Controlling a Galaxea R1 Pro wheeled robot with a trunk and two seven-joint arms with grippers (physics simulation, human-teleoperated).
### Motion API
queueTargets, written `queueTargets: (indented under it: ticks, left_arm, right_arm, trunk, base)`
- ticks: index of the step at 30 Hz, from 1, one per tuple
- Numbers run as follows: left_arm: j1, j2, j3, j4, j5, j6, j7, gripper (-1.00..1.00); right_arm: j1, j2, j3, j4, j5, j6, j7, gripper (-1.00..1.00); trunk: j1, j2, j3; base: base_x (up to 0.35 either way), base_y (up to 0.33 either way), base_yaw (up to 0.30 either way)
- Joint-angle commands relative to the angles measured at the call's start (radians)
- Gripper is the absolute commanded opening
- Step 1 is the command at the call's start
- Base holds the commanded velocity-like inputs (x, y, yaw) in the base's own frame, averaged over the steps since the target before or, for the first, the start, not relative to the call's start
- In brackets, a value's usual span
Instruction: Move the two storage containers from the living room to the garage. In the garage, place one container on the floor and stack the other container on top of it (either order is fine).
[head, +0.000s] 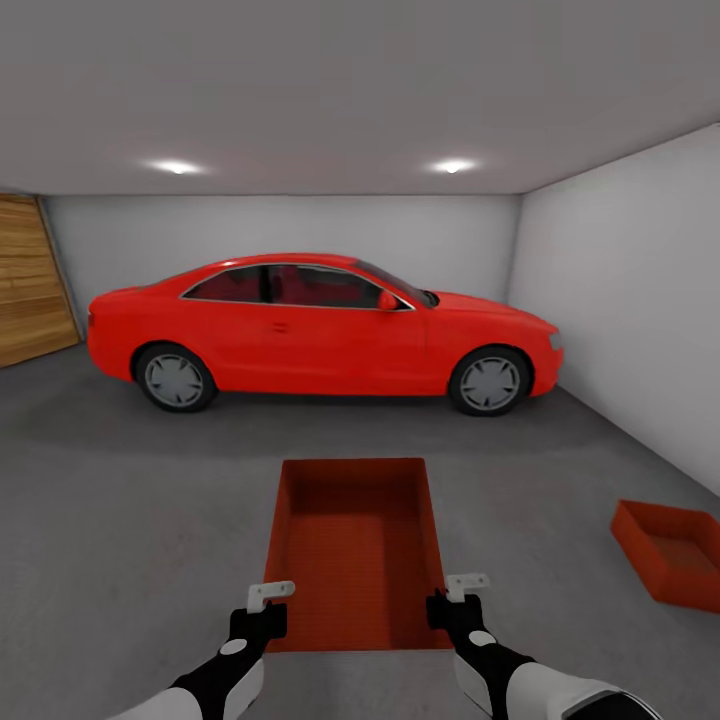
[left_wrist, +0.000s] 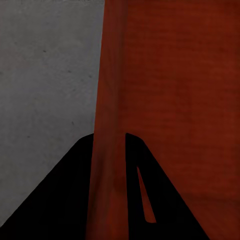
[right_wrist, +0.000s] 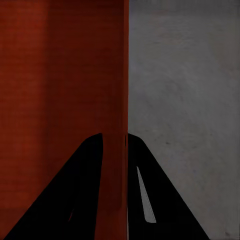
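Fingers (left_wrist: 75, 200) of both arms clamping the side walls of the orange-red rectangular open bin (head: 355, 545), held over the grey concrete floor (head: 130, 520). Carrying level toward the second orange-red bin (head: 668, 552).

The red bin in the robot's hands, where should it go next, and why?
Probably turn right and carry the held bin toward the other bin on the grey floor. The left hand and right hand each grip a side wall, and stacking is not yet done.
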Motion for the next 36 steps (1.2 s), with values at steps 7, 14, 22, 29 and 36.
queueTargets:
  ticks: [7,14,22,29,36]
  left_arm:
    - [-0.001,0.012,0.054,-0.002,0.014,-0.002,0.011,-1.0]
    - [-0.001,0.012,0.054,-0.002,0.014,-0.001,0.011,-1.0]
    - [-0.001,0.012,0.054,-0.002,0.015,-0.001,0.011,-1.0]
    - [-0.001,0.012,0.054,-0.002,0.014,-0.001,0.011,-1.0]
    - [-0.001,0.012,0.054,-0.002,0.014,-0.001,0.011,-1.0]
  right_arm:
    - [-0.001,0.001,-0.073,-0.001,0.013,-0.001,0.002,-1.0]
    - [-0.001,0.0,-0.073,-0.001,0.013,-0.001,0.002,-1.0]
    - [-0.001,0.0,-0.073,-0.001,0.013,-0.001,0.002,-1.0]
    - [-0.001,0.0,-0.073,-0.001,0.013,-0.001,0.002,-1.0]
    - [-0.001,0.0,-0.073,-0.001,0.013,-0.001,0.002,-1.0]
  trunk:
    - [0.001,-0.001,0.002]
    - [0.001,-0.001,0.006]
    - [0.001,-0.001,0.01]
    - [0.001,-0.001,0.013]
    - [0.001,-0.001,0.016]
  base:
    - [0.321,0.0,-0.186]
    - [0.321,0.02,-0.232]
    - [0.321,0.12,-0.245]
    - [0.321,0.141,-0.245]
    - [0.321,0.141,-0.245]
